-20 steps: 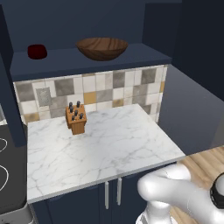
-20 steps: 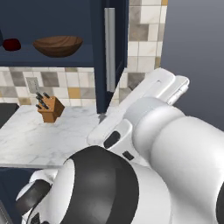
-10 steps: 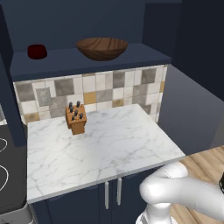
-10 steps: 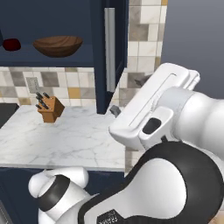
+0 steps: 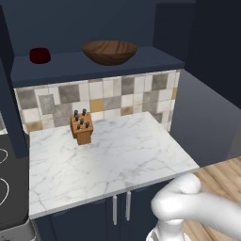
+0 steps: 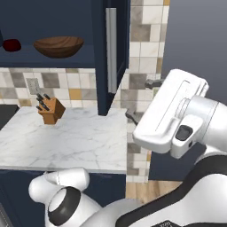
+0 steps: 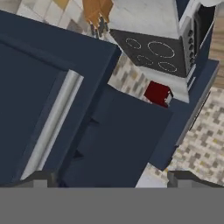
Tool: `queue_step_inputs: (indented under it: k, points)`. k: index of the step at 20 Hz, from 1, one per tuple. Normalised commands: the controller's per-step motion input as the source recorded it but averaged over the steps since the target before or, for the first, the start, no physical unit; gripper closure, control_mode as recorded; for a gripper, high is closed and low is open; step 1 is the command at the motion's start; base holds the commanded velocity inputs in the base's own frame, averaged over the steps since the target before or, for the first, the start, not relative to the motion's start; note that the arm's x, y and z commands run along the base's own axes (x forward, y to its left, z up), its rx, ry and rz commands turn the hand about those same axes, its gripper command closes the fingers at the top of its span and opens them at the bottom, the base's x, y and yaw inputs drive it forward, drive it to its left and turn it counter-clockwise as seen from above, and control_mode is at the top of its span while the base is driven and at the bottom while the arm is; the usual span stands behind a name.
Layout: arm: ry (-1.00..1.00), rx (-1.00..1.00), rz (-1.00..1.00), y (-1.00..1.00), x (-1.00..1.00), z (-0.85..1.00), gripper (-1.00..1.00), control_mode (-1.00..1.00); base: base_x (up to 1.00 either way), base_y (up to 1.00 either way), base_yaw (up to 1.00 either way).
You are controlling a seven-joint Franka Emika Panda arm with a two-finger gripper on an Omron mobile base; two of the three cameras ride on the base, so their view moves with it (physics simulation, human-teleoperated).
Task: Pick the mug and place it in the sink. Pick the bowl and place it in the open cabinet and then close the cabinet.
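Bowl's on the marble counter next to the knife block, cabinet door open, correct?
Not quite. The bowl sits on the shelf inside the cabinet, not on the marble counter; the knife block stands on the counter below it. The left base view shows this. The cabinet door is open, as the right base view shows.

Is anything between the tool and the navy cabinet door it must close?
Nothing visible. The open tool faces the navy cabinet door beside its silver bar handle. The brown wooden bowl sits on the shelf, seemingly clear of the swing.
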Motion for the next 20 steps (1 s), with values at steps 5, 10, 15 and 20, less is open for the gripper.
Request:
queue_step_inputs:
  k: [5,10,15,20]
  points:
    - [0.00,0.24,0.12,0.31,0.16,-0.19,-1.00,-1.00,0.00,0.00,0.00]
    - [-0.02,0.02,0.02,0.52,0.14,-0.24,-1.00,-1.00,0.00,0.00,0.00]
    - [-0.01,-0.08,-0.02,0.30,0.35,-0.08,-1.00,-1.00,0.00,0.00,0.00]
    - [0.00,0.00,0.00,-0.14,0.36,-0.04,-1.00,-1.00,0.00,0.00,0.00]
